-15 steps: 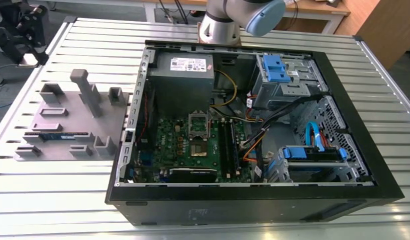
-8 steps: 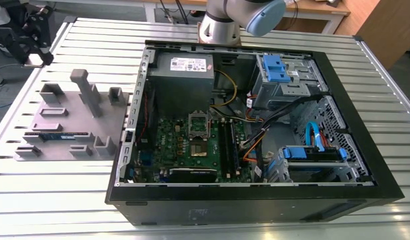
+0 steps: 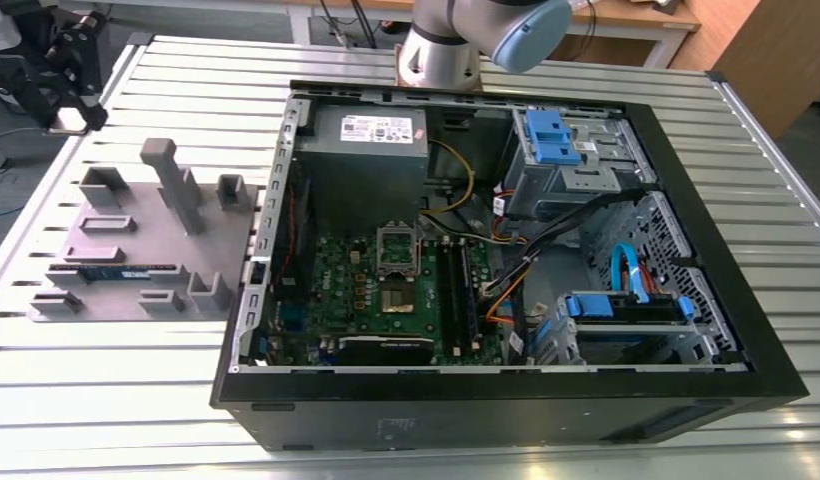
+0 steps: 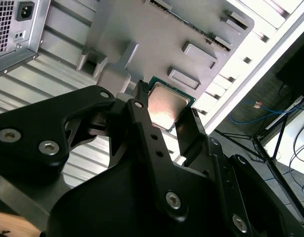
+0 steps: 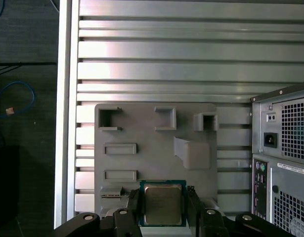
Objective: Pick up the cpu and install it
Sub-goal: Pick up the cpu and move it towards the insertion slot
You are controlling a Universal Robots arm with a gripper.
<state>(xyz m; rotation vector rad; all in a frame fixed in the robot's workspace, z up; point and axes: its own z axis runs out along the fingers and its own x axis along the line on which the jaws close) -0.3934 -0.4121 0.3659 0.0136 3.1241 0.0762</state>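
- Fingers (image 5: 134, 207) of the gripper (image 5: 162, 200) are clamped on the cpu (image 5: 162, 205), one on each opposite side.
- Cpu hangs over the grey tray's (image 5: 152, 158) edge.
- Exterior view: tray sits at nine o'clock from the open computer case (image 3: 490, 400).

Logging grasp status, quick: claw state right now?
Claw: closed on the cpu, gripping two opposite edges, lifted above the grey fixture plate.
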